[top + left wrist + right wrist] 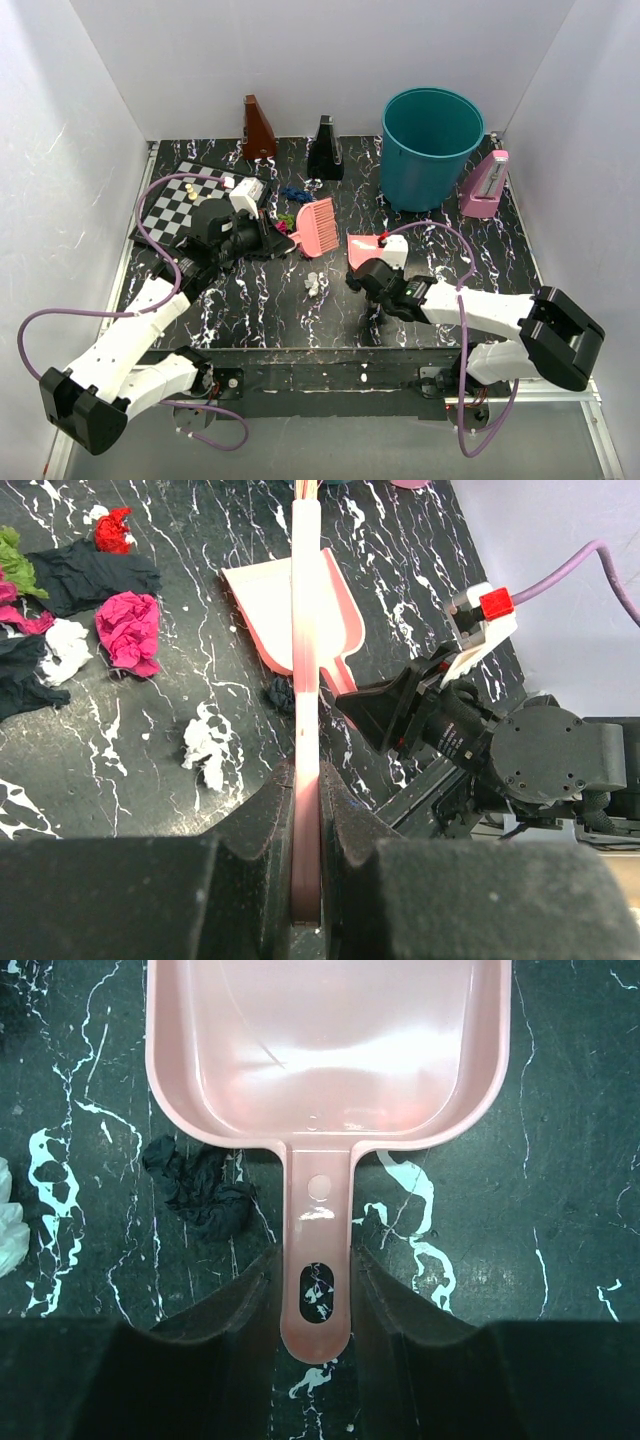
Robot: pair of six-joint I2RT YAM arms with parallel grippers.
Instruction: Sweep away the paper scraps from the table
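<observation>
My left gripper is shut on the handle of the pink brush, whose bristles point toward the table's middle. My right gripper is shut on the handle of the pink dustpan, which lies flat and empty on the table. Paper scraps lie loose: white wads in front of the brush, blue ones behind it, magenta, red and dark ones. One dark wad sits just left of the dustpan handle.
A teal bucket stands at the back right. A chessboard with pieces lies at the back left. Brown, black and pink metronomes stand along the back. White walls enclose the table.
</observation>
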